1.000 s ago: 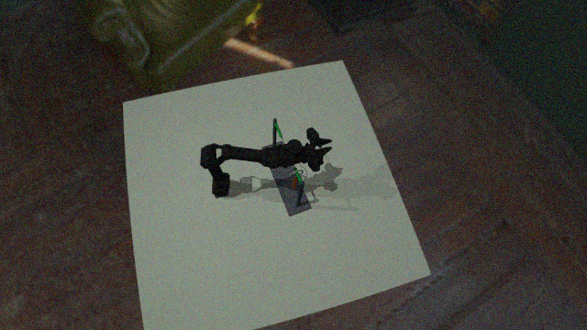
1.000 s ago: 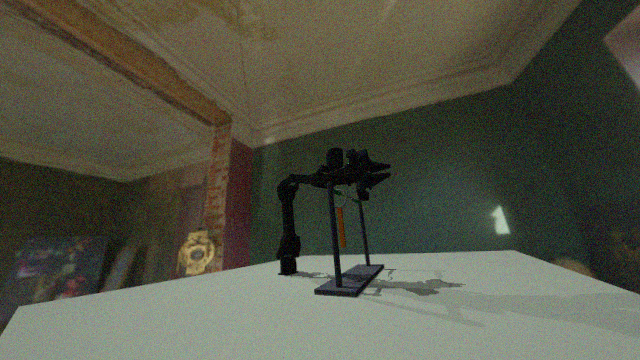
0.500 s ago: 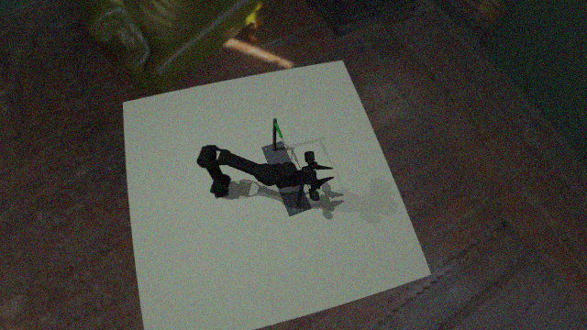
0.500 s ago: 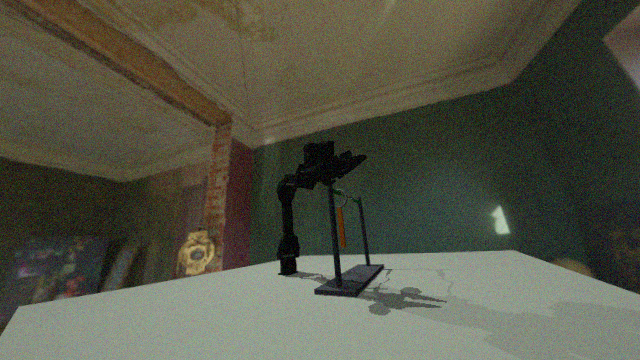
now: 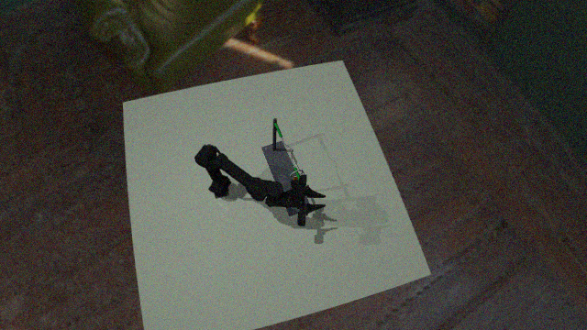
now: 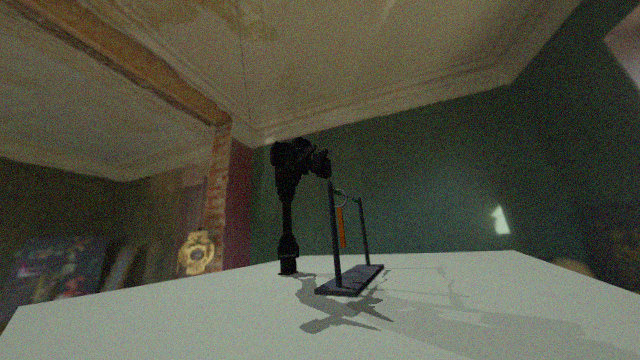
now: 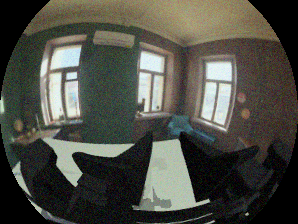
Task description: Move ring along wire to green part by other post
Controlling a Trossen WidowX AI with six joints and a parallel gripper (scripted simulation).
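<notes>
You're holding your gripper [image 5: 325,201] [image 6: 327,162] [image 7: 166,135] high, fingers parted and empty, likely for wire clearance, while the ring [image 5: 295,177] [image 6: 344,201] is hanging at their 11 o'clock (top view), green wire [image 5: 298,175] [image 6: 338,192] supporting it by the near post [image 6: 334,235].

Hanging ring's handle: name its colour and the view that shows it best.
The handle is orange, clearest in the exterior view.
</notes>
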